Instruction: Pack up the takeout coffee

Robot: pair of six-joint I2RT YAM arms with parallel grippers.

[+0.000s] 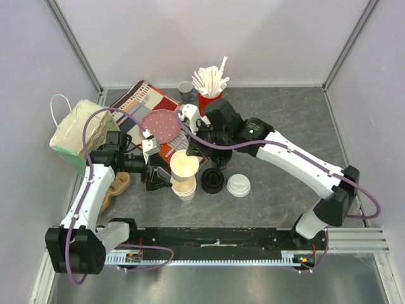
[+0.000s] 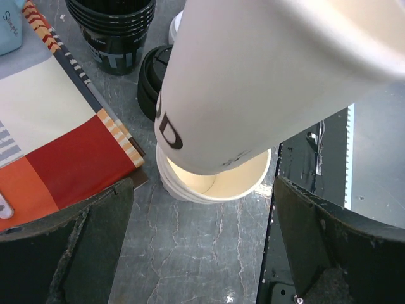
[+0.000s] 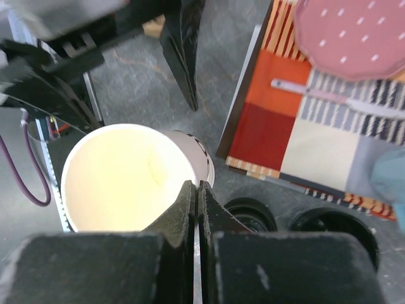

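An empty white paper cup (image 1: 183,164) hangs tilted over a stack of white paper cups (image 1: 185,189). My right gripper (image 1: 193,152) is shut on its rim; in the right wrist view the jaws (image 3: 197,190) pinch the wall of the cup (image 3: 120,180). My left gripper (image 1: 155,177) is open and empty, left of the stack. In the left wrist view the held cup (image 2: 266,82) sits over the stack (image 2: 218,183), which lies between my fingertips (image 2: 95,215) without touching them. A black lid (image 1: 212,181) and a white lid (image 1: 239,185) lie right of the stack. No coffee shows.
A stack of black cups (image 1: 219,162) stands behind the black lid. A colourful placemat (image 1: 149,104) carries a pink plate (image 1: 161,125). A red cup of straws (image 1: 209,98), a small cup (image 1: 185,87), a green bag (image 1: 79,133) and a wooden piece (image 1: 117,187) stand around.
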